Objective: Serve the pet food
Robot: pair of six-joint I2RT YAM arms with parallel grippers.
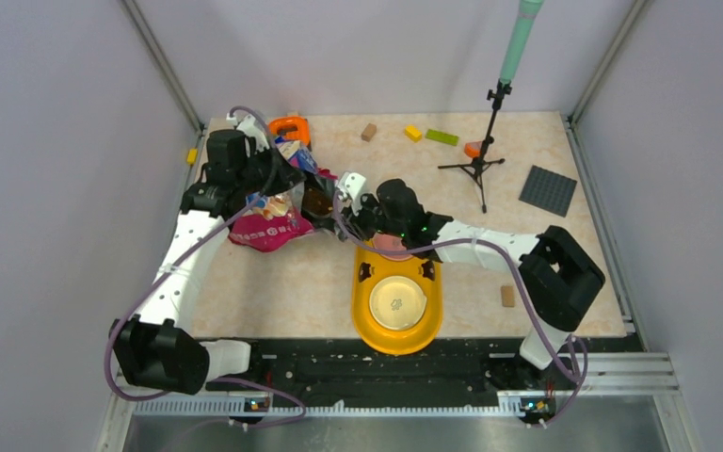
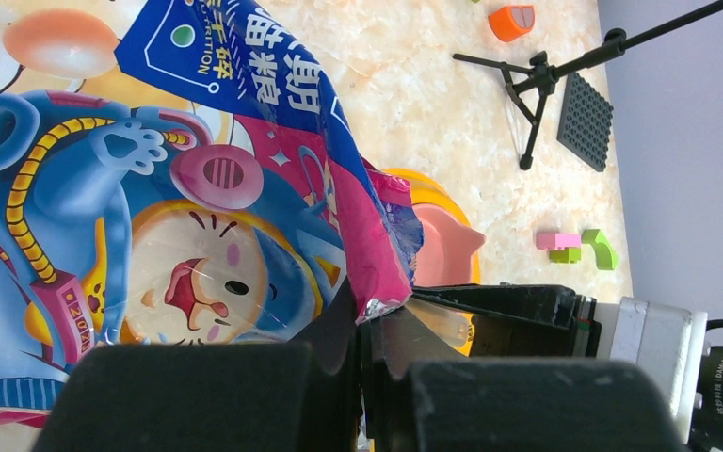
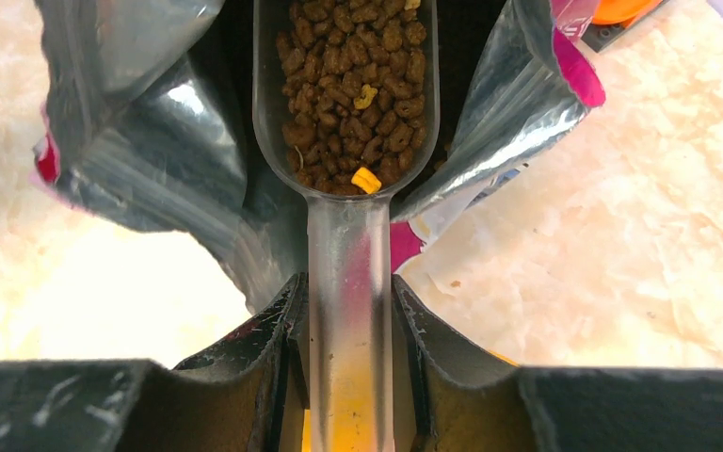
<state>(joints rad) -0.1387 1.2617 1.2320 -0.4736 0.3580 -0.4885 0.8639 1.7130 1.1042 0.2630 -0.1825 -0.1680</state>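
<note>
My R pincer [image 3: 350, 297] is clamped on the handle of a clear scoop [image 3: 348, 240]. Scoop bowl is heaped w/ pet food [image 3: 353, 85], dark brown kibble, and sits inside the open mouth of the bag [image 3: 141, 141]. My L pincer [image 2: 365, 377] is pinched together on the bag edge. Yellow dish [image 1: 397, 344] lies near my bases, just under R wrist.

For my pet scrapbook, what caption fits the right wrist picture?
Right gripper holds a clear scoop full of brown kibble in the open bag.

Dark brown kibble [image 3: 348, 85] (some yellow bits) fills the scoop.
</note>
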